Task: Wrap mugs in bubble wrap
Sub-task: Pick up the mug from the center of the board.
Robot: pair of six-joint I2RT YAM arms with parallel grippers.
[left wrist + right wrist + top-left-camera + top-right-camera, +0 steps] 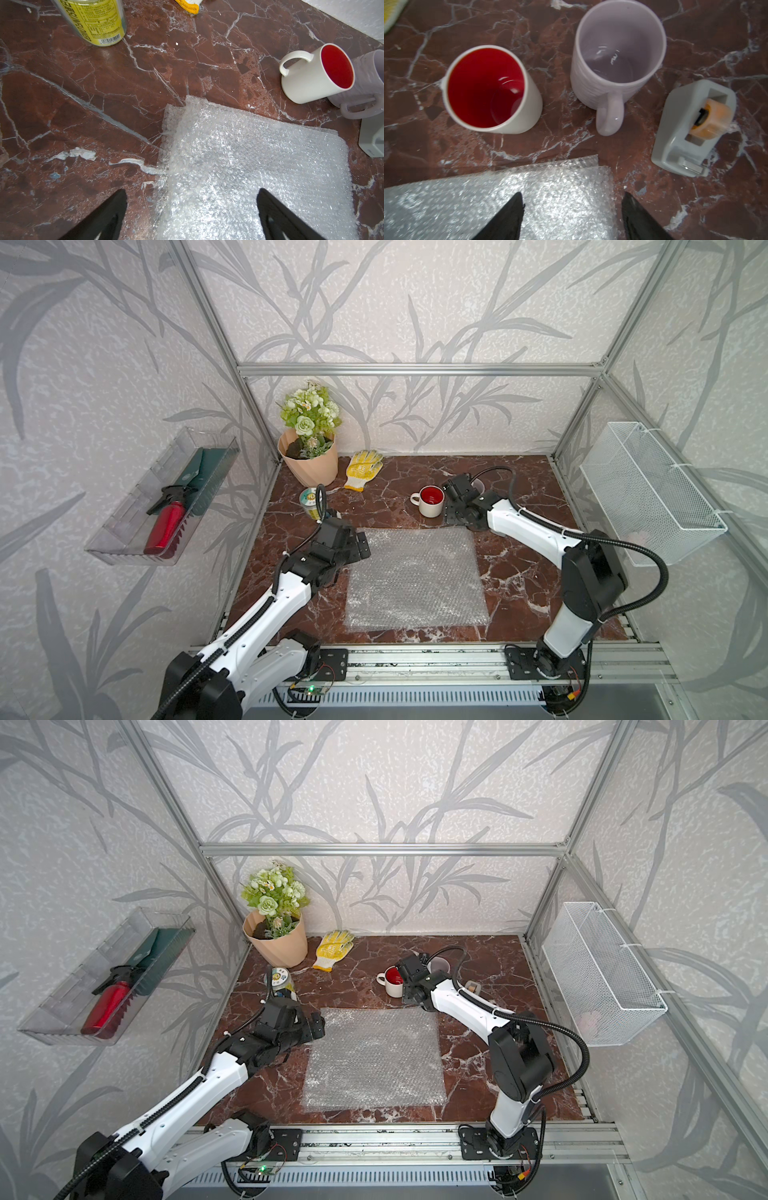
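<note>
Bubble wrap lies flat on the marble table, with more than one layer showing at its far corners. Just beyond its far edge stand two mugs, both upright. One is white with a red inside; the other is pale lilac. My right gripper hovers open over the wrap's far right corner, short of the mugs, and holds nothing. My left gripper is wide open above the wrap's far left edge and is empty.
A grey tape dispenser sits right of the lilac mug. A yellow-labelled tin can, a yellow-dotted glove and a flower pot stand at the back left. A wire basket hangs on the right wall and a clear tray on the left wall.
</note>
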